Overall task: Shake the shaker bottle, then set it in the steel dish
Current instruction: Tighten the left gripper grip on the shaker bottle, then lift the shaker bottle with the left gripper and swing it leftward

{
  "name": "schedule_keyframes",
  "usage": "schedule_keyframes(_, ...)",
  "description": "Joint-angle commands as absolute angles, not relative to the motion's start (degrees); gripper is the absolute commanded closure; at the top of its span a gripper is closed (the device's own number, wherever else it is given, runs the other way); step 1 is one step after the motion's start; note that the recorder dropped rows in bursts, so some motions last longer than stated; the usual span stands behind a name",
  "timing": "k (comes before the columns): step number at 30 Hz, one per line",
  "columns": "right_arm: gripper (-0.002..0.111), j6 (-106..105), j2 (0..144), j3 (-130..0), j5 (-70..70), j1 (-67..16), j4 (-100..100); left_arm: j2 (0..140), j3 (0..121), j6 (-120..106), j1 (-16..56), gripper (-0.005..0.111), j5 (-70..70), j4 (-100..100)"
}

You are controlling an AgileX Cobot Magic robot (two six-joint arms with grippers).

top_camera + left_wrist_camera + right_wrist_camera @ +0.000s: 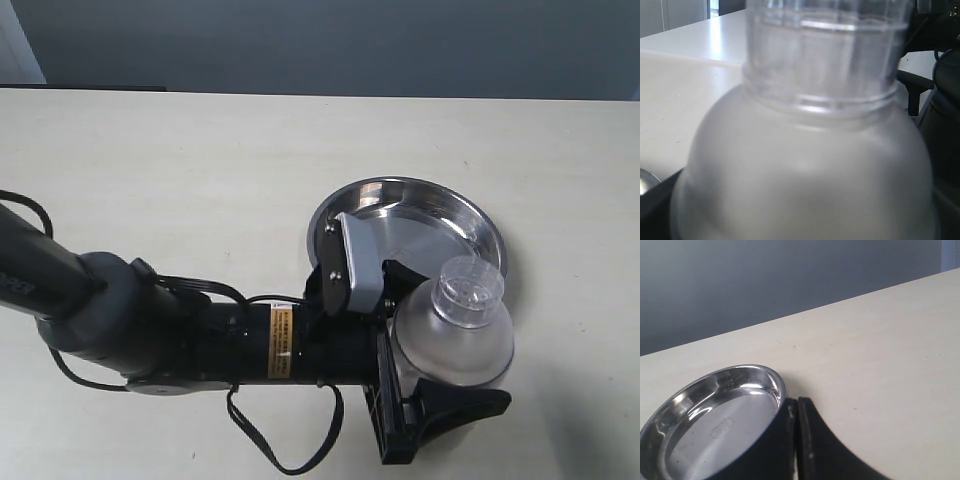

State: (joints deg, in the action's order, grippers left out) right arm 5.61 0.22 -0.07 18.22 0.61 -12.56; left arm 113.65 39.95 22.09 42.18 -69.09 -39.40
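The shaker bottle (pixel 455 330) shows its frosted dome and small clear cap (pixel 470 290) at the lower right of the exterior view. My left gripper (pixel 452 345) is shut on it, one black finger on each side. The bottle covers the near rim of the steel dish (pixel 440 215); I cannot tell whether it touches. In the left wrist view the bottle (pixel 805 165) fills the picture and hides the jaws and its contents. In the right wrist view my right gripper (pixel 797 440) is shut on nothing, next to the steel dish (pixel 715 420).
The left arm (pixel 150 330) lies across the lower left of the pale table (pixel 200 180), with a black cable loop (pixel 290 445) hanging below it. The table's far edge (pixel 300 93) meets a dark wall.
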Motion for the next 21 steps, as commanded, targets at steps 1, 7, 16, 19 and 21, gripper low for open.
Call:
schedule_keyframes(1,0.109,5.3,0.0,0.0,17.6,0.5,-12.6,110.0,40.2,21.8,42.4,0.106,-66.1,-38.2)
schedule_keyframes(7,0.109,5.3,0.0,0.0,17.6,0.5,-12.6,100.7,40.2,20.3,42.4,0.106,-54.4,-37.9)
schedule_keyframes(16,0.109,5.3,0.0,0.0,17.6,0.5,-12.6,82.0,35.2,12.2,42.2,0.106,-37.0,-29.7)
schedule_keyframes(19,0.109,5.3,0.0,0.0,17.6,0.5,-12.6,74.5,33.6,-0.5,42.2,0.106,-31.1,-17.6)
schedule_keyframes(21,0.109,5.3,0.0,0.0,17.6,0.5,-12.6,69.1,33.0,-8.8,42.2,0.106,-30.4,-7.5)
